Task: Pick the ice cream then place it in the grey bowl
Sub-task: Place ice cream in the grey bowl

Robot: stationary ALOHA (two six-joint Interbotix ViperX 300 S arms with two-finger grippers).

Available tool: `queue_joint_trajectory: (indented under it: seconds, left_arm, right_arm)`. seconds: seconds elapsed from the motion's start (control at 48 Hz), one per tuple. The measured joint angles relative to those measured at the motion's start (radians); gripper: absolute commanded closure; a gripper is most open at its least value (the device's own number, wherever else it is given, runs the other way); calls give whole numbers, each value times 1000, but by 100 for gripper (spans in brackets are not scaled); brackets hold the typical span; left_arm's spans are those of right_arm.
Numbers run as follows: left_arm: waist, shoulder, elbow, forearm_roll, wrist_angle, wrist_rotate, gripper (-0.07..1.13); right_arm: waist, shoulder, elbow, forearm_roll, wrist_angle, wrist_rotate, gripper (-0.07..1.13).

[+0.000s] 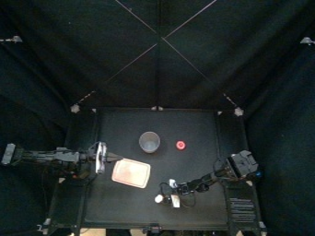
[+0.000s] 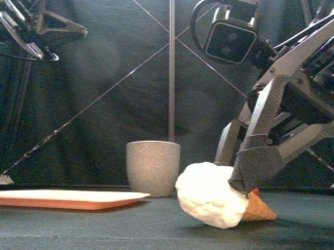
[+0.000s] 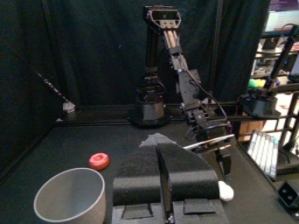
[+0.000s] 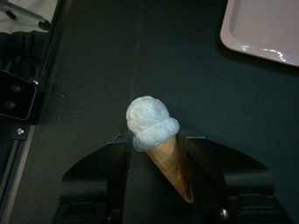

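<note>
The ice cream [image 2: 216, 195], a white scoop on an orange cone, lies tilted low over the table at the front right. My right gripper [image 2: 248, 181] comes down on it, and the right wrist view shows the cone [image 4: 176, 162] held between the jaws, scoop [image 4: 152, 122] pointing outward. The grey bowl [image 1: 150, 141] is a tall speckled cup [image 2: 152, 166] standing upright behind, toward the table's middle. My left gripper [image 1: 101, 159] rests at the left with its jaws pressed together, empty, near the cup [image 3: 73, 197].
A flat pink tray [image 1: 129, 171] lies left of the ice cream, between the two grippers. A small red toy [image 1: 181, 145] sits just right of the grey cup. The tray's corner [image 4: 263, 31] shows beyond the scoop.
</note>
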Motion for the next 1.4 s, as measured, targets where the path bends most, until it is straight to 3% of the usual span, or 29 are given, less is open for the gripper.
queue_joint_trajectory:
  seconds: [0.083, 0.354, 0.75, 1.083, 1.396]
  left_arm:
    - [0, 0, 0, 0, -2, -2, 110]
    - [0, 0, 0, 2, -2, -2, 110]
    - [0, 0, 0, 2, -2, 0, 110]
    - [0, 0, 0, 2, -2, 0, 110]
    - [0, 0, 2, 2, -2, 0, 110]
  right_arm:
    - [0, 5, -2, 0, -3, 0, 49]
    - [-38, -8, -25, -40, 9, -14, 49]
    - [-302, -202, -124, -281, 143, -12, 49]
    - [-566, -232, -232, -360, 156, -8, 49]
    - [-634, -187, -252, -377, 156, -2, 48]
